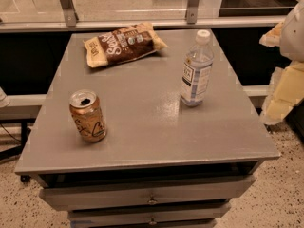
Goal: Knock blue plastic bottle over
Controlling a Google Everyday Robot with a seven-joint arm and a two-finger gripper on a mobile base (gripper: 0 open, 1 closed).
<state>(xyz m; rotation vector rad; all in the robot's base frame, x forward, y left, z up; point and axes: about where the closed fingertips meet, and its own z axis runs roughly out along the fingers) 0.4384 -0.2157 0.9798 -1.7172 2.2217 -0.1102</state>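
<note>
The blue plastic bottle (pixel 195 70) stands upright on the right half of the grey table top (pixel 142 103). It is clear and pale blue, with a white cap and a white-and-blue label. My gripper (pixel 281 96) shows as pale cream parts at the right edge of the camera view. It is beyond the table's right edge, well to the right of the bottle and apart from it.
A gold-tan drink can (pixel 88 116) stands opened at the front left of the table. A brown snack bag (pixel 123 44) lies at the back. Drawers (pixel 152 198) sit below the top. A railing (pixel 142 23) runs behind the table, with speckled floor around it.
</note>
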